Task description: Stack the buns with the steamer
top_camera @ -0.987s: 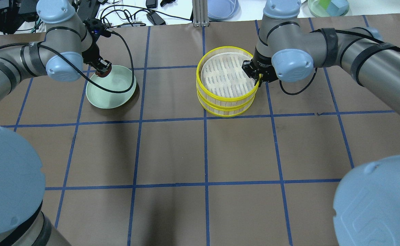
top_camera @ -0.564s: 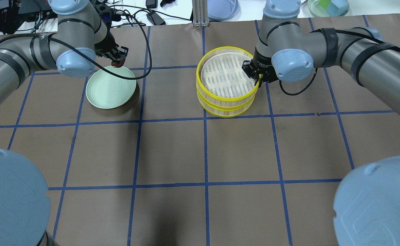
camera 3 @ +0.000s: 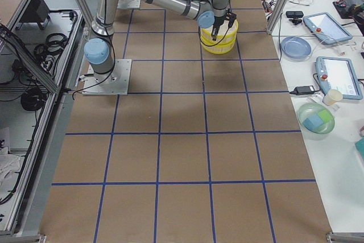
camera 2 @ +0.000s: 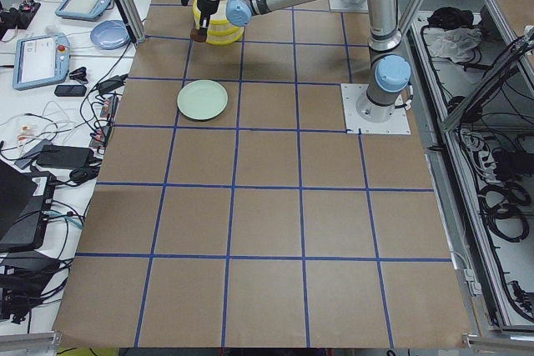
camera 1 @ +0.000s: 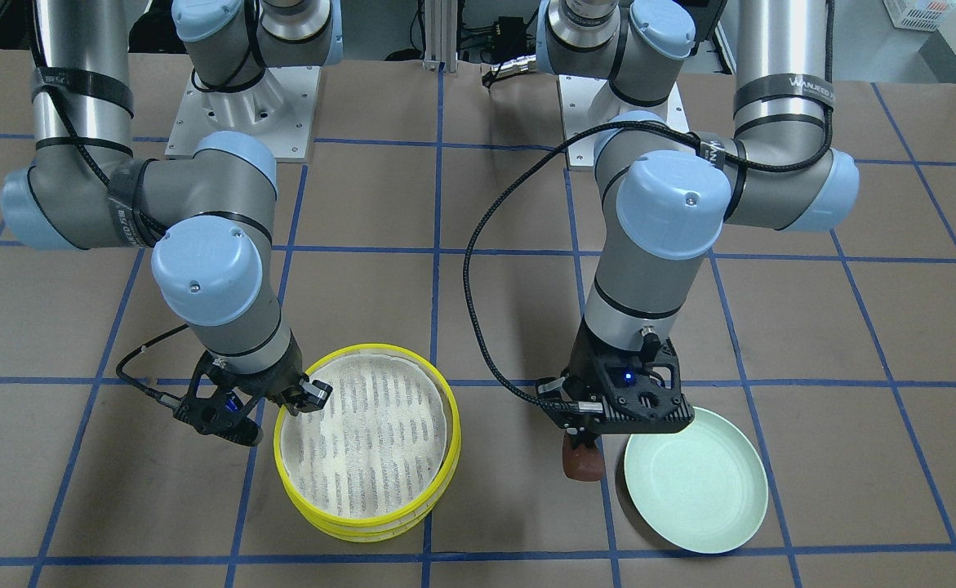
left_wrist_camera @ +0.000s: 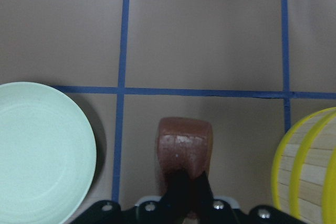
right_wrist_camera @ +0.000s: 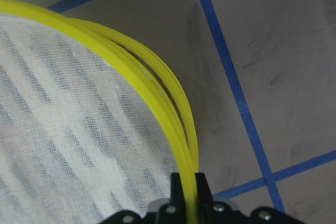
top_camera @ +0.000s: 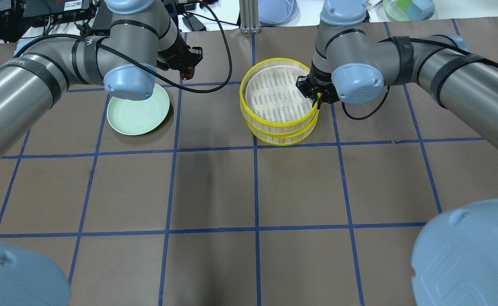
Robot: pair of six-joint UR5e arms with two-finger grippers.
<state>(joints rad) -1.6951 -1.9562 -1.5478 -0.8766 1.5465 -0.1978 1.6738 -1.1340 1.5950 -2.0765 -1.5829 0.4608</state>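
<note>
My left gripper (top_camera: pixel 186 73) is shut on the dark reddish-brown bun (top_camera: pixel 186 77) and holds it above the table between the pale green plate (top_camera: pixel 136 112) and the steamer. The bun also shows in the front view (camera 1: pixel 582 464) and the left wrist view (left_wrist_camera: pixel 184 145). The steamer's two yellow-rimmed tiers (top_camera: pixel 278 95) are stacked, the top one slightly offset. My right gripper (top_camera: pixel 317 100) is shut on the top tier's rim (right_wrist_camera: pixel 178 140) at its right side. The top tier's white liner (camera 1: pixel 363 437) is bare. The cream-white bun is hidden or out of view.
The green plate (camera 1: pixel 694 482) holds nothing. A metal post (top_camera: pixel 249 17), cables, a blue dish (top_camera: pixel 276 9) and a green bowl with blocks (top_camera: pixel 408 8) lie past the table's far edge. Blue tape lines grid the brown table (top_camera: pixel 249 191).
My left gripper has carried the brown bun rightward from over the plate to past its right rim, toward the steamer. My right gripper and the top tier have shifted slightly left.
</note>
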